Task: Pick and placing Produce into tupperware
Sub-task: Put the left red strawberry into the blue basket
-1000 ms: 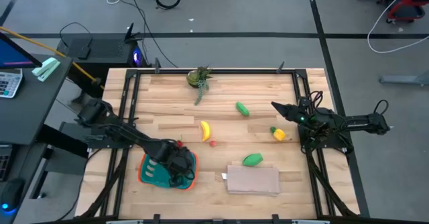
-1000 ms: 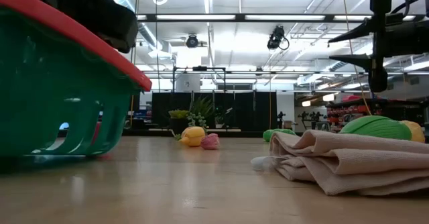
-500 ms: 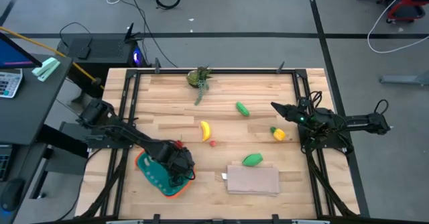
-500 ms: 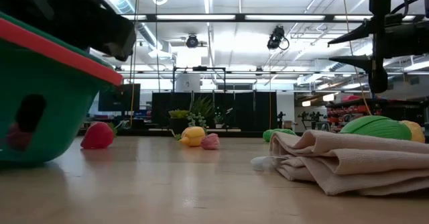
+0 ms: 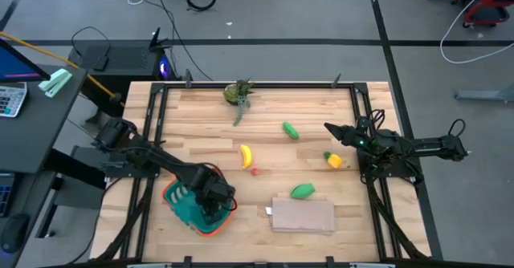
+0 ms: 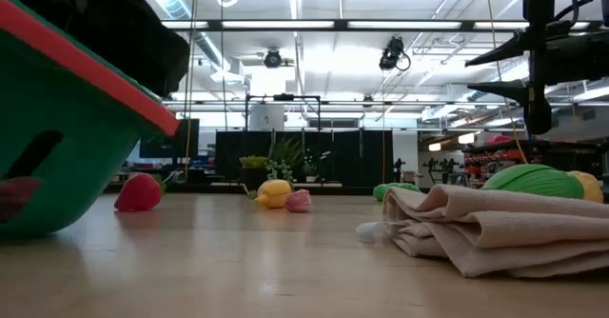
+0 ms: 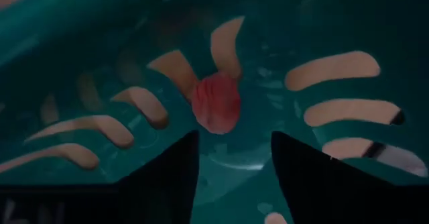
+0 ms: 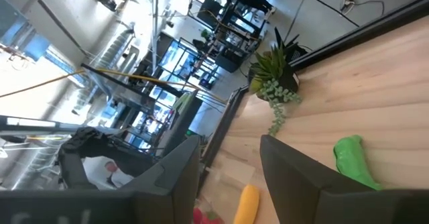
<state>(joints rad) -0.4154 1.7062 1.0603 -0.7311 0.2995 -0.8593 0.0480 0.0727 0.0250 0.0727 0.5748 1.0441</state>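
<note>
Down in the lower left of the high view, the tupperware [image 5: 186,210] is sitting tilted, with a red piece [image 7: 216,103] lying inside it. Over it, the left gripper [image 5: 210,200] is hanging with fingers parted, grasping nothing. At right, the right gripper [image 5: 331,128] is waiting, jaws released, near the yellow piece [image 5: 333,160].

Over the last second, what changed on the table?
The left gripper has tipped and swung the teal orange-rimmed tray; it now sits tilted, one side raised, a small red piece inside. Right gripper, yellow banana and folded beige cloth unchanged.
</note>
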